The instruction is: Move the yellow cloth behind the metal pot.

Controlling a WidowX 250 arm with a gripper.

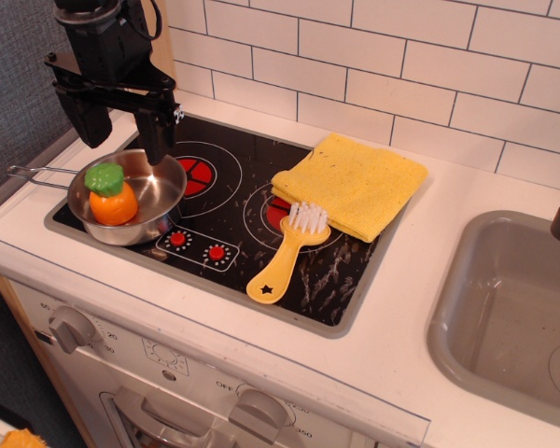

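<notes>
1. Black stovetop taken as landmark, set into a white counter before a white tiled wall.
2. Yellow cloth: folded, lying on the stovetop's back right corner, right edge reaching over the rim onto the counter.
3. Metal pot: resting on the stovetop's front left part, wire handle pointing left past the rim.
4. Orange toy vegetable with a green top: sitting inside the pot.
5. Yellow brush: lying on the stovetop just in front of the cloth, white bristles touching or overlapping the cloth's front edge.
6. Gripper: hanging above the stovetop's left back edge, over the pot, fingers spread apart, holding nothing.
7. Grey sink: to the right of the stovetop, well apart from the pot.
</notes>
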